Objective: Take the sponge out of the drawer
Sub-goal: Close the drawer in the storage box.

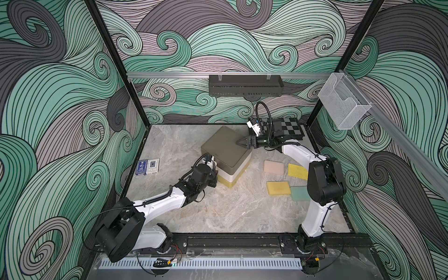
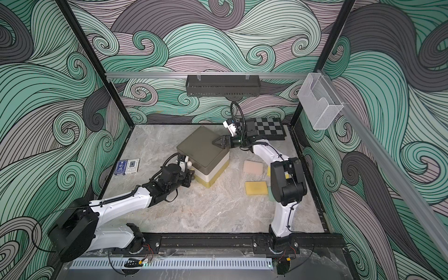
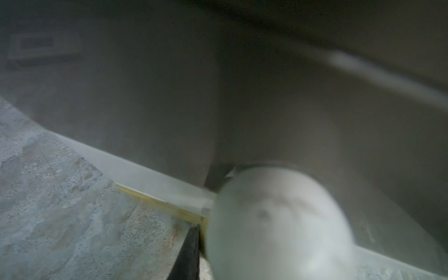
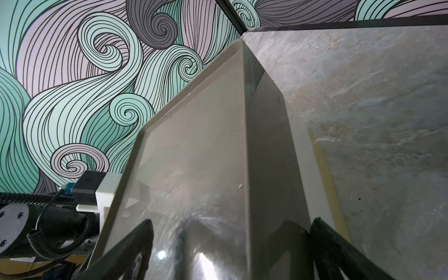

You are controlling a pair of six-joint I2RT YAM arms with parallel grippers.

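The drawer unit [image 1: 225, 145] [image 2: 201, 148] is a small stacked box with a grey-brown top tier, a white middle tier and a yellow bottom tier. Its drawers look pushed in, so the sponge is hidden. My left gripper [image 1: 214, 175] [image 2: 192, 174] is at the unit's front face. In the left wrist view one black finger [image 3: 189, 252] presses against a blurred white round knob [image 3: 278, 223], and the gripper is shut on it. My right gripper [image 1: 243, 143] [image 4: 232, 221] is open, with its fingers straddling the top back edge of the unit [image 4: 194, 145].
Several flat foam pads lie right of the unit: pink [image 1: 274, 167], yellow [image 1: 297, 171], yellow [image 1: 278, 188] and green [image 1: 299, 193]. Two card boxes [image 1: 148, 166] lie at the left. A checkerboard [image 1: 283, 128] sits at the back right, and a black shelf [image 1: 244, 84] hangs on the back wall.
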